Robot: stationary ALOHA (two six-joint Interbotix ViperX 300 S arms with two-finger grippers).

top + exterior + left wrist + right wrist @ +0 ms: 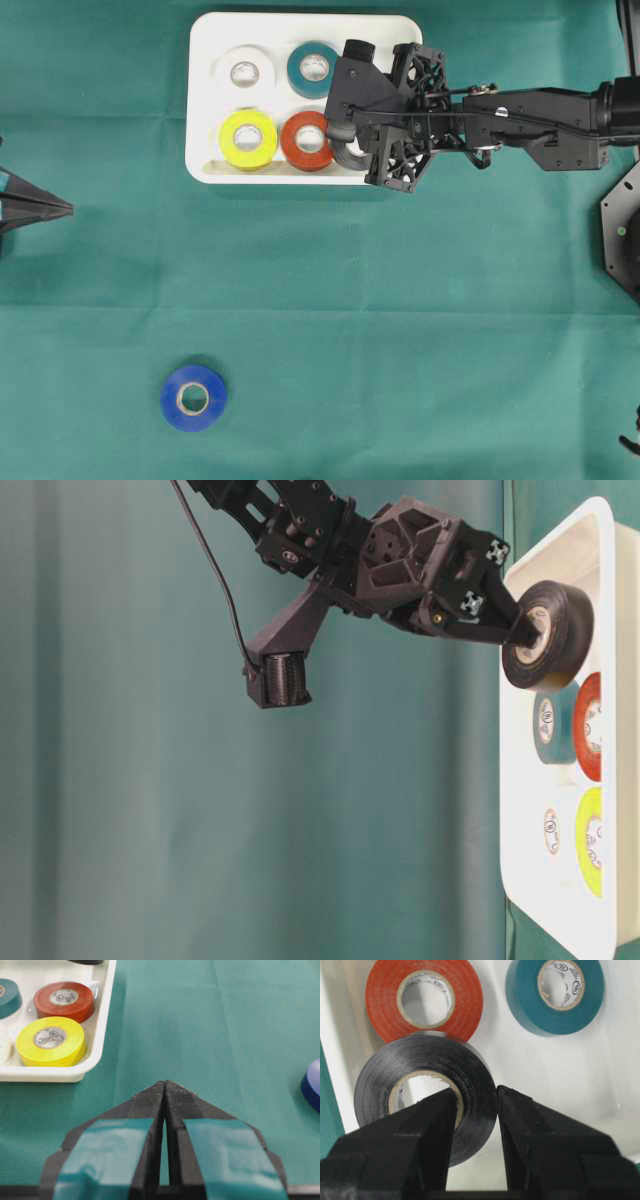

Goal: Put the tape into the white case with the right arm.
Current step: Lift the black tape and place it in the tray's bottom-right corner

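Right arm (pixel 540 118) reaching in from the right of the overhead view, extending over the right part of the white case (pixel 200 100). Right gripper (pixel 476 1105) pinching a black tape roll (pixel 427 1095): one finger passing through the cardboard core, the other pressing on the outer wall, jaws clamping the roll's wall between them. Black roll hanging above the case floor, over its right portion, just beside the red roll (pixel 422 997); in the table-level view, roll (pixel 548 635) showing clear of the white tray (pixel 560 900), not resting on it.

Sitting flat inside the case: white roll (pixel 245 72) and teal roll (pixel 313 68) in the far row, yellow roll (pixel 248 138) and red roll (pixel 306 140) in the near row.

Blue roll (pixel 193 398) lying flat on the green surface (pixel 400 330), well apart from the case, toward the lower left of the overhead view.

Left gripper (pixel 165 1091) sitting at the left edge of the overhead view, jaws pressed together, tips meeting, holding nothing; teal-blue marks showing on both fingers.
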